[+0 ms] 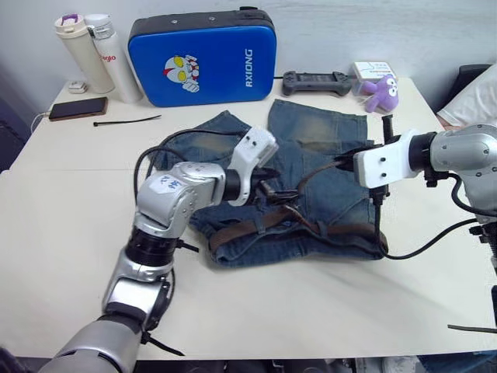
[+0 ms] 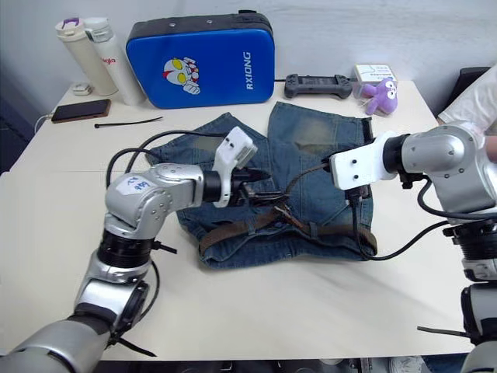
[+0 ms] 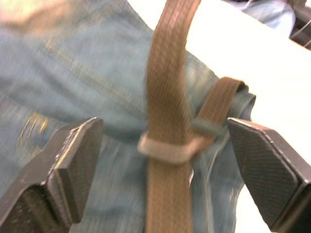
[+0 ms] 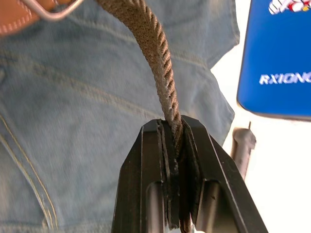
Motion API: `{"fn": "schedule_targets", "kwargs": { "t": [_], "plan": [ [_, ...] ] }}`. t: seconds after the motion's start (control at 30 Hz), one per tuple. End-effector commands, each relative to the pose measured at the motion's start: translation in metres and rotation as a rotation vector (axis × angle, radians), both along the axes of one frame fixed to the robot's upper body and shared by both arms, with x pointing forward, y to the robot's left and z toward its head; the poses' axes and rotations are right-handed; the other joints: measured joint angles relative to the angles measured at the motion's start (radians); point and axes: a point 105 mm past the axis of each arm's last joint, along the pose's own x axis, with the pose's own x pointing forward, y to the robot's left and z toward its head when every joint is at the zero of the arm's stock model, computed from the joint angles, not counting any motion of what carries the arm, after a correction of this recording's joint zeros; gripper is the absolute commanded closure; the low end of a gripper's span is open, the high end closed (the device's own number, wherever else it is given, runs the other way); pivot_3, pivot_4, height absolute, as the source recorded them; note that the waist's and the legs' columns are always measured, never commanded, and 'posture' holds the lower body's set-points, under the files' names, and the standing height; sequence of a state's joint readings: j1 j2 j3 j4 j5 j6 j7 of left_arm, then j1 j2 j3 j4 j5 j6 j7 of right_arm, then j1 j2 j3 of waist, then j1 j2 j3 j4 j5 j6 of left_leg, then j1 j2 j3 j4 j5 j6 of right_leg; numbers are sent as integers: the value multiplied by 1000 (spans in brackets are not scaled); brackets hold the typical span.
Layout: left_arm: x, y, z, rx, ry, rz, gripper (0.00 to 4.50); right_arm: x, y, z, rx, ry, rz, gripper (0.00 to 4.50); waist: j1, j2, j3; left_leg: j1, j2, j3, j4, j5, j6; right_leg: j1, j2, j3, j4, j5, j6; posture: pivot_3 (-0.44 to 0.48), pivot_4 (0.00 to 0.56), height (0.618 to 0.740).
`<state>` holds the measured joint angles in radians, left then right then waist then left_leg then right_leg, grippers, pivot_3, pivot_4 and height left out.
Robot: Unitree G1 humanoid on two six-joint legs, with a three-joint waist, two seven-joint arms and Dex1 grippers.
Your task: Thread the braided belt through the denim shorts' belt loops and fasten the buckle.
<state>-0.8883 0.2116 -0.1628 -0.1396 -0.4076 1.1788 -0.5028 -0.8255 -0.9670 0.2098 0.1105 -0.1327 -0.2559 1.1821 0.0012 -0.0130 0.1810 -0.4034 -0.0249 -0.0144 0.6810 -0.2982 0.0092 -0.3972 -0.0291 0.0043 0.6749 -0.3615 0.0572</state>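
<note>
while the denim shorts (image 1: 311, 186) lie flat on the bench (image 1: 70, 225), the right end effector (image 1: 342, 165) lifts the braided belt (image 1: 256, 224) taut; left wrist view: the left end effector (image 3: 165, 160) gapes around the belt (image 3: 167, 150); right wrist view: fingers (image 4: 194, 160) clamp the strap.

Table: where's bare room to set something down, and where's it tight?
Free: the table's near strip in front of the denim shorts, and the stretch between the shorts and the phone. Crowded: the far edge, with bottles, blue case, controller and purple toy.
</note>
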Motion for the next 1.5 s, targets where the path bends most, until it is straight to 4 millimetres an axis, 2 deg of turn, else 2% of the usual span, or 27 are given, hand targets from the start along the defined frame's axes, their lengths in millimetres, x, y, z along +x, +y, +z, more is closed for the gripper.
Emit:
{"fn": "schedule_targets", "kwargs": {
  "t": [0.03, 0.17, 0.2, 0.27, 0.5, 0.53, 0.67, 0.73, 0.77, 0.87, 0.93, 0.97, 1.0, 1.23, 1.43, 1.5],
  "plan": [
    [4, -12, 6, 18, -65, 35, 53, -6, 9, 15, 35, -27, 19, 4500, 0, 0, 0, 0, 0, 0, 0, 0, 0, 0, 0, 0, 0, 0, 0, 0, 150, 740],
    [4, -22, -3, 51, -69, 46, 53, -8, 12, 17, 50, -22, 14, 4500, -1, 0, 0, 0, 0, 0, 0, 0, 0, 0, 0, 0, 1, 0, 0, 0, 150, 740],
    [5, -22, -4, 58, -69, 54, 300, -8, 12, 17, 52, -21, 12, 4500, -1, 0, 0, 0, 0, 0, 0, 0, 0, 0, 0, 0, 1, 0, 0, 0, 150, 740],
    [7, -22, -5, 67, -74, 61, 921, -8, 11, 16, 53, -20, 5, 4500, -1, 0, 0, 0, 0, 0, 0, 0, 0, 0, 0, 0, 1, 0, 0, 0, 150, 740],
    [9, -25, 3, 9, -56, 62, 4090, -7, 7, 16, 78, -10, -29, 4500, 0, 0, 0, 0, 0, 0, 0, 0, 0, 0, 0, 0, 0, 0, 0, 0, 150, 740],
    [9, -25, 4, -2, -50, 61, 4400, -6, 7, 16, 84, -9, -35, 4500, 1, 0, 0, 0, 0, 0, 0, 0, 0, 0, 0, 0, 0, 0, 0, 0, 150, 740],
    [9, -25, 5, -20, -34, 67, 4467, -7, 9, 16, 165, 40, -68, 4500, 0, 0, 0, 0, 0, 0, 0, 0, 0, 0, 0, 0, 0, 0, 0, 0, 150, 740],
    [10, -23, 4, -30, -23, 76, 4500, -8, 7, 16, 195, 67, -88, 3545, 0, 0, 0, 0, 0, 0, 0, 0, 0, 0, 0, 0, 0, 0, 0, 0, 150, 740],
    [10, -22, 4, -33, -19, 81, 4500, -8, 6, 16, 198, 71, -97, 3283, 0, 0, 0, 0, 0, 0, 0, 0, 0, 0, 0, 0, 0, 0, 0, 0, 150, 740],
    [13, -17, 3, -41, -9, 105, 4500, -9, 1, 17, 206, 69, -120, 2005, 2, 0, 0, 0, 0, 0, 0, 0, 0, 0, 0, 0, 0, 0, 0, 0, 150, 740],
    [17, -13, 3, -52, -6, 135, 4500, -10, -2, 19, 225, 74, -138, 775, 3, 0, 0, 0, 0, 0, 0, 0, 0, 0, 0, 0, 0, 0, 0, 0, 150, 740],
    [19, -10, 4, -57, -9, 155, 4500, -11, -4, 21, 242, 82, -151, 591, 3, 0, 0, 0, 0, 0, 0, 0, 0, 0, 0, 0, 0, 0, 0, 0, 150, 740],
    [23, -6, 5, -85, 1, 189, 4500, -13, -6, 22, 263, 104, -168, 96, 4, 0, 0, 0, 0, 0, 0, 0, 0, 0, 0, 0, 0, 0, 0, 0, 150, 740],
    [28, 15, 4, -208, 119, 305, 4500, -30, -29, 11, 381, 298, -326, 43, 11, 0, 0, 0, 0, 0, -1, 0, 0, 0, 0, 0, 0, 0, 0, 0, 150, 740],
    [27, 17, 2, -234, 155, 334, 4500, -37, -9, -9, 528, 475, -352, 43, 12, 0, 0, 0, 0, 0, 0, 0, -1, 0, 0, 0, 0, 0, 0, 0, 150, 740],
    [26, 14, 6, -258, 164, 332, 4500, -36, 7, -19, 588, 536, -335, 601, 13, 0, 0, 0, 0, 0, 0, 0, -1, 0, 0, 0, 0, 0, 0, 0, 150, 740]
  ]
}}
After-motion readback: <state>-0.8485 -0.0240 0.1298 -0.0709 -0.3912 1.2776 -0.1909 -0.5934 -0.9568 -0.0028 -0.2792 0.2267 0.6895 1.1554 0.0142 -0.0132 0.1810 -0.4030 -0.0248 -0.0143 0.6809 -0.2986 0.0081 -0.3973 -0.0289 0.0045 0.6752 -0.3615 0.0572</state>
